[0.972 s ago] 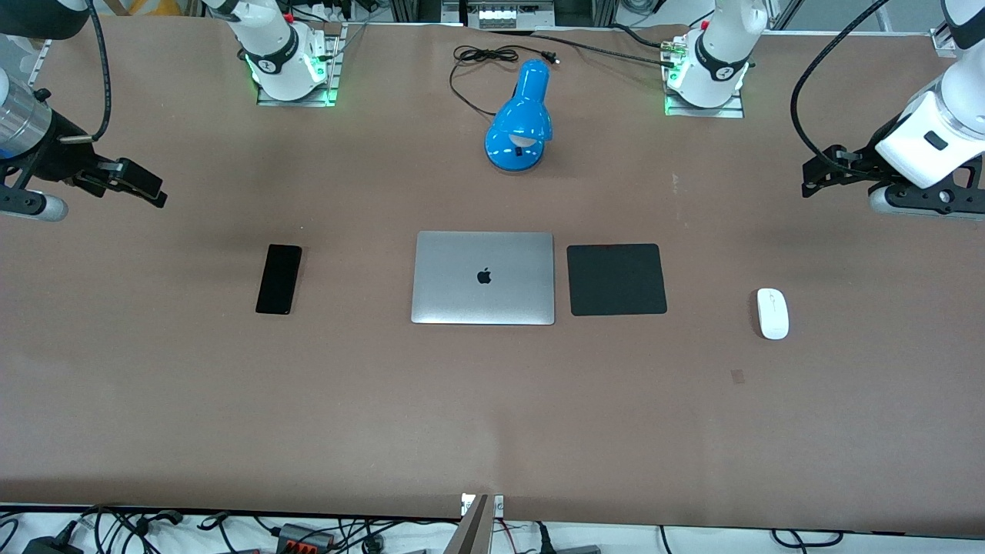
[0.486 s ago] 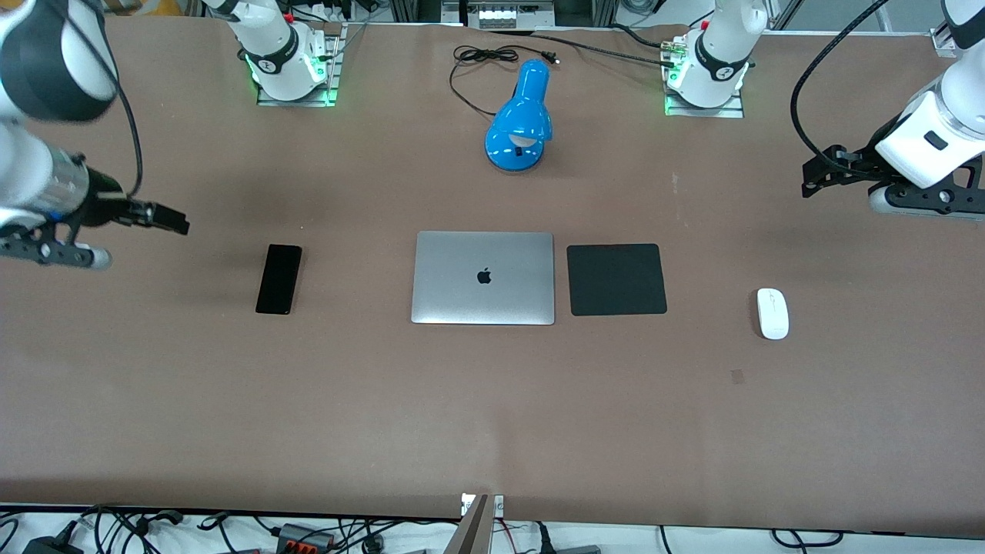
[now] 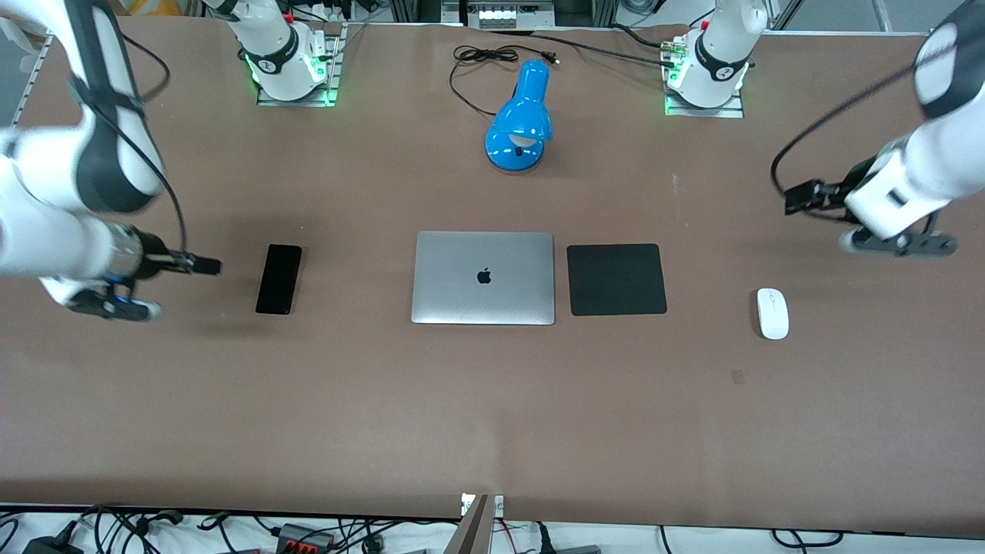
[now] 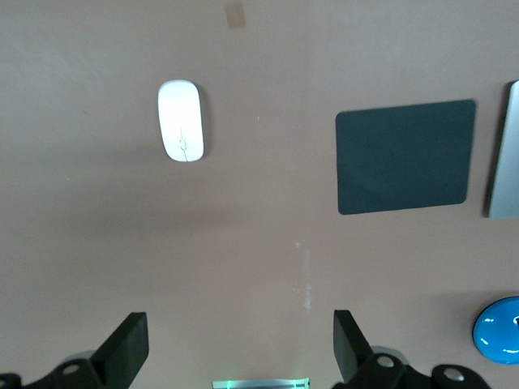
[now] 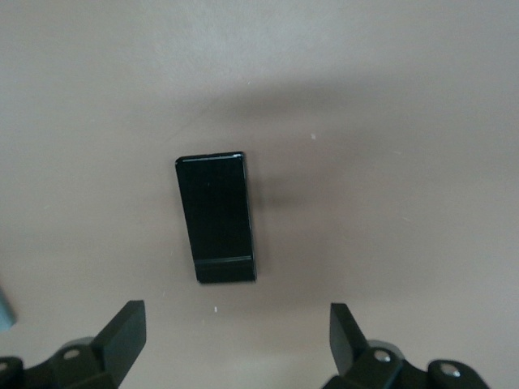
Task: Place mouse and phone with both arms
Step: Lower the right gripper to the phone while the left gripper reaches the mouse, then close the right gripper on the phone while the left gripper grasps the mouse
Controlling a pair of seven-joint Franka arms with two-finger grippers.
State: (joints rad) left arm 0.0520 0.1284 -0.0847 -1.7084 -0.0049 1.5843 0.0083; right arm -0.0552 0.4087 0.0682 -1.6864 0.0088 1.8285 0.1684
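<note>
Right gripper (image 3: 204, 266) now hanging high over the table (image 3: 492, 415) just beside the phone (image 3: 278, 278), toward the right arm's end; dropped and swung in since a second ago, when sitting higher and well apart from it. Fingers (image 5: 122, 334) spread wide in the right wrist view, holding nothing, phone (image 5: 216, 216) lying flat between and ahead of them. Phone itself not shifting, resting apart from the closed silver laptop (image 3: 483, 278), on the right arm's side of it. Blue desk lamp (image 3: 521, 119) lying farther from the front camera than the laptop, black cord (image 3: 481, 61) trailing off it. Black square pad (image 3: 616, 279) sitting just beside the laptop toward the left arm's end, unchanged. Mouse (image 3: 772, 313) lying on bare table, well apart from the pad, same spot as before. Left gripper (image 3: 800, 198) hovering over the table near the mouse, moved inward and a bit lower versus half a second ago. Fingers (image 4: 123, 350) wide apart and empty in the left wrist view, mouse (image 4: 181, 121) and pad (image 4: 405, 156) both showing ahead.
</note>
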